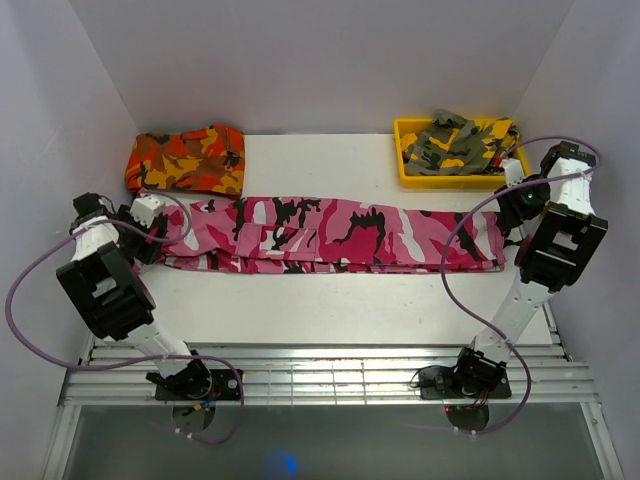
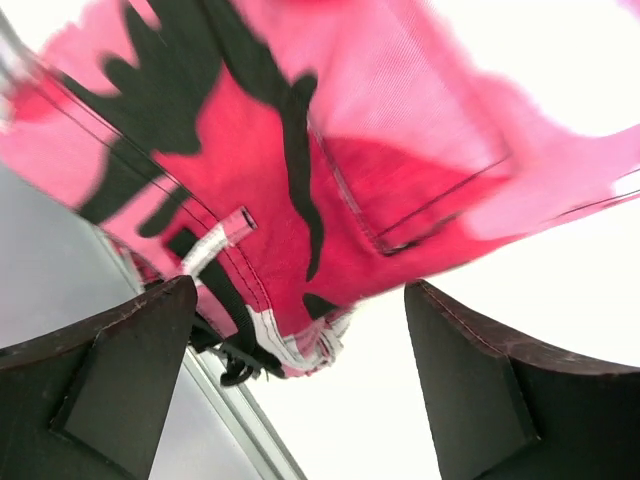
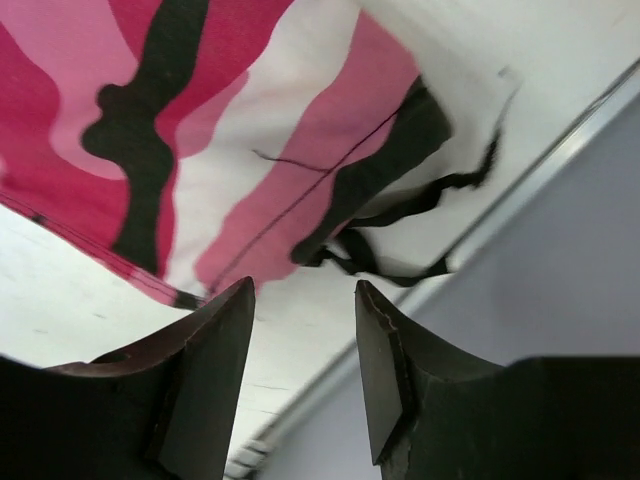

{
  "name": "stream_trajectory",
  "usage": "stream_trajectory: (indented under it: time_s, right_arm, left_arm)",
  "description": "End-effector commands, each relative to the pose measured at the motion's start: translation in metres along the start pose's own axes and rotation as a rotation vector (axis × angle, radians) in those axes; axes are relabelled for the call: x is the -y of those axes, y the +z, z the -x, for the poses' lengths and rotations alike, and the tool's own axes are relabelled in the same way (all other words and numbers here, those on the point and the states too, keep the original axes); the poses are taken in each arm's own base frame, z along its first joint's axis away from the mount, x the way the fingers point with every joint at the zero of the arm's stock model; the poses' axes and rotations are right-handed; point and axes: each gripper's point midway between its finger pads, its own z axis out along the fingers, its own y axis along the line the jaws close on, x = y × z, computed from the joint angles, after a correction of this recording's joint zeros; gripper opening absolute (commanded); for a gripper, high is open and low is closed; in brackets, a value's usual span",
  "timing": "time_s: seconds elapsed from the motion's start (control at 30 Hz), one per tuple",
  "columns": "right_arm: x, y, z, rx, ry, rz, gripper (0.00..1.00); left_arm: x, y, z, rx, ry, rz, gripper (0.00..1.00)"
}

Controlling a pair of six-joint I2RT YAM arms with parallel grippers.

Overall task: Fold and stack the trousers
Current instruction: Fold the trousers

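Note:
The pink, magenta, white and black camouflage trousers (image 1: 330, 235) lie folded lengthwise in a long strip across the table, waist at the left, leg ends at the right. My left gripper (image 1: 150, 235) hovers open at the waist end; in the left wrist view the waistband corner with a belt loop (image 2: 300, 345) sits just beyond the open fingers (image 2: 110, 370). My right gripper (image 1: 512, 228) hovers open at the leg end; in the right wrist view the hem with black drawstrings (image 3: 400, 220) lies just ahead of the fingers (image 3: 210, 370). Neither holds anything.
Folded orange-red camouflage trousers (image 1: 186, 160) lie at the back left. A yellow bin (image 1: 408, 165) at the back right holds olive-grey camouflage trousers (image 1: 455, 145). White walls close in on both sides. A metal rail (image 1: 320, 375) runs along the near edge.

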Motion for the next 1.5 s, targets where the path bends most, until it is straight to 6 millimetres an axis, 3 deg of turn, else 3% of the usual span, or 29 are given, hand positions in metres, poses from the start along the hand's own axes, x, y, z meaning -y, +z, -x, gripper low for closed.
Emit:
stream_trajectory:
  time_s: [0.0, 0.03, 0.17, 0.4, 0.47, 0.7, 0.77, 0.83, 1.03, 1.17, 1.3, 1.43, 1.47]
  right_arm:
    - [-0.036, 0.002, 0.011, 0.096, 0.410, 0.106, 0.51]
    - [-0.044, 0.012, 0.005, 0.086, 0.470, 0.118, 0.50]
    - [-0.044, 0.029, 0.001, 0.102, 0.606, 0.085, 0.49]
    - [-0.054, 0.053, -0.025, 0.078, 0.715, 0.080, 0.54]
    - [-0.053, 0.051, -0.027, 0.082, 0.715, 0.079, 0.56]
    - [-0.016, -0.005, -0.029, 0.165, 0.726, -0.097, 0.55]
    - [-0.010, -0.008, -0.038, 0.137, 0.737, -0.154, 0.60]
    - [-0.013, -0.001, -0.045, 0.117, 0.752, -0.153, 0.67]
    - [-0.024, 0.043, -0.061, 0.057, 0.803, -0.051, 0.68]
    - [-0.033, 0.064, -0.063, 0.057, 0.814, 0.022, 0.57]
    - [-0.043, 0.070, -0.063, 0.051, 0.816, 0.090, 0.43]
    - [-0.052, 0.069, -0.057, 0.062, 0.826, 0.177, 0.21]
    - [-0.054, 0.065, -0.055, 0.067, 0.823, 0.189, 0.09]
  left_arm:
    - [0.001, -0.041, 0.054, 0.188, -0.018, 0.025, 0.96]
    - [-0.001, -0.050, 0.063, 0.212, -0.030, 0.045, 0.96]
    - [0.002, -0.071, 0.083, 0.283, -0.050, 0.061, 0.96]
    - [0.001, -0.092, 0.099, 0.326, -0.065, 0.087, 0.97]
    - [0.002, -0.093, 0.099, 0.324, -0.070, 0.080, 0.97]
    - [0.005, -0.092, 0.098, 0.319, -0.069, 0.070, 0.97]
    - [0.005, -0.091, 0.098, 0.320, -0.071, 0.067, 0.97]
    - [0.005, -0.090, 0.100, 0.323, -0.086, 0.062, 0.97]
    - [-0.004, -0.088, 0.099, 0.306, -0.130, 0.084, 0.98]
    - [-0.011, -0.080, 0.088, 0.254, -0.185, 0.102, 0.98]
    - [-0.015, -0.075, 0.079, 0.221, -0.237, 0.114, 0.98]
    - [-0.016, -0.067, 0.075, 0.217, -0.280, 0.111, 0.98]
    - [-0.014, -0.064, 0.072, 0.201, -0.292, 0.100, 0.98]
